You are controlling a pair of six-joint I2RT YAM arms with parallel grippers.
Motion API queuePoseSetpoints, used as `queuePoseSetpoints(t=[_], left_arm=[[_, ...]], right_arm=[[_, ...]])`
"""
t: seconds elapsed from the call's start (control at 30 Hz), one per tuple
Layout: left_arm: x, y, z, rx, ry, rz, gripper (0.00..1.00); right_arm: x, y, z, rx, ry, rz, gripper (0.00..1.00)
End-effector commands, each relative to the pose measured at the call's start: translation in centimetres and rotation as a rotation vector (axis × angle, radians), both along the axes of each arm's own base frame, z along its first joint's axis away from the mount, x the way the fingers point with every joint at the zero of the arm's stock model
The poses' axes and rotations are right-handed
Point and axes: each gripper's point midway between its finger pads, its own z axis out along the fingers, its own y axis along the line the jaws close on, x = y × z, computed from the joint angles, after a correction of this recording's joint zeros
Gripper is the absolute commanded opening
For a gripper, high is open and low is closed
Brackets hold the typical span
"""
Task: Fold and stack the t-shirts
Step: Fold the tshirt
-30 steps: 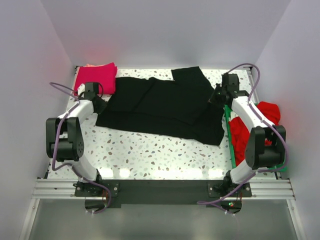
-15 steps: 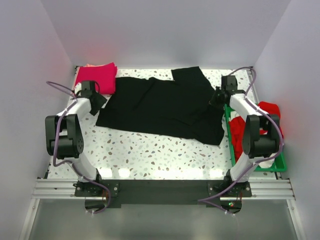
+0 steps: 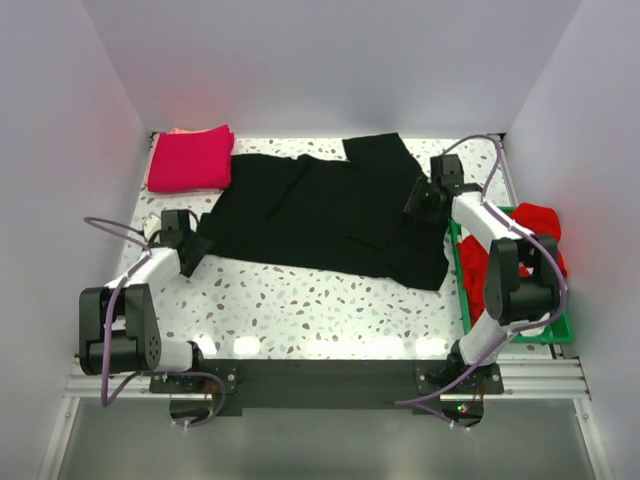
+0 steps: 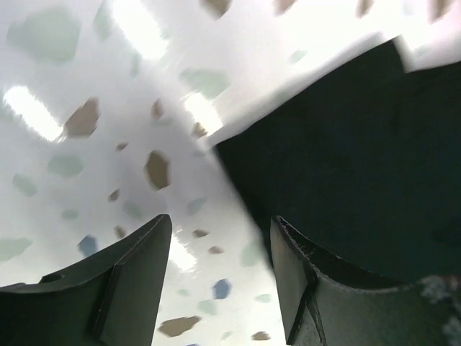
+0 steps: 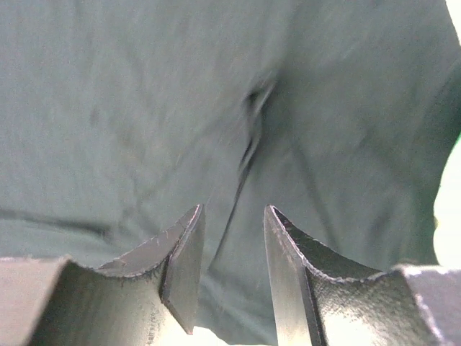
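The black t-shirt lies spread out across the far half of the table, one sleeve reaching toward the back edge and its right hem close to the green tray. A folded pink t-shirt sits in the far left corner, right beside the black one, with a thin strip of peach cloth showing at its far edge. A red t-shirt lies bunched in the tray at the right side. The left gripper is low at the near left corner of the black t-shirt. In the left wrist view its jaws stand wide apart and hold nothing, and the left gripper sits over the speckled table, with the edge of the black t-shirt running down toward the right finger. The right gripper is over the right part of the black t-shirt, near the sleeve. In the right wrist view the right gripper has only a narrow gap between its jaws and nothing clamped in it. The black t-shirt fills the view behind, and a soft crease runs down toward the gap. Whether the fingertips touch the cloth cannot be told.
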Motion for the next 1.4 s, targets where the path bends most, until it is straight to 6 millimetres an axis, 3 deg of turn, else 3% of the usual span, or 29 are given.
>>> queuePoseSetpoints(t=[0.0,0.17,0.43,0.63,0.77,1.0,1.07,1.17,1.37], left_arm=[[1.4,-0.2,0.3,-0.032,-0.114,0.032,0.61],[1.5,-0.6,-0.9,-0.054,-0.135,0.027,0.60],[2.3,-0.5,-2.1,-0.055,-0.131,0.027,0.54],[2.6,-0.2,-2.7,-0.044,-0.111,0.041,0.43],[2.7,0.0,-2.8,-0.040,-0.108,0.047,0.30],[2.2,0.5,-2.0,-0.010,-0.119,0.060,0.06],[2.2,0.6,-1.6,-0.002,-0.125,0.064,0.00],[1.8,0.9,-1.4,0.013,-0.122,0.073,0.00],[0.6,1.1,-0.8,0.028,-0.126,0.087,0.00]], right_arm=[[-1.5,2.0,1.7,-0.037,-0.070,0.049,0.43],[-2.4,3.7,-0.5,-0.077,-0.022,0.078,0.44],[-2.7,3.7,-2.9,-0.093,0.036,0.068,0.44],[-2.9,4.8,-5.8,-0.079,0.089,0.079,0.44],[-2.4,5.7,-6.5,-0.065,0.094,0.087,0.44],[-1.9,7.2,-5.7,-0.020,0.070,0.096,0.39],[-1.6,7.4,-5.3,-0.013,0.056,0.095,0.29],[-1.2,7.9,-4.7,0.013,0.051,0.110,0.12],[-0.5,8.5,-3.3,0.026,0.034,0.133,0.07]])
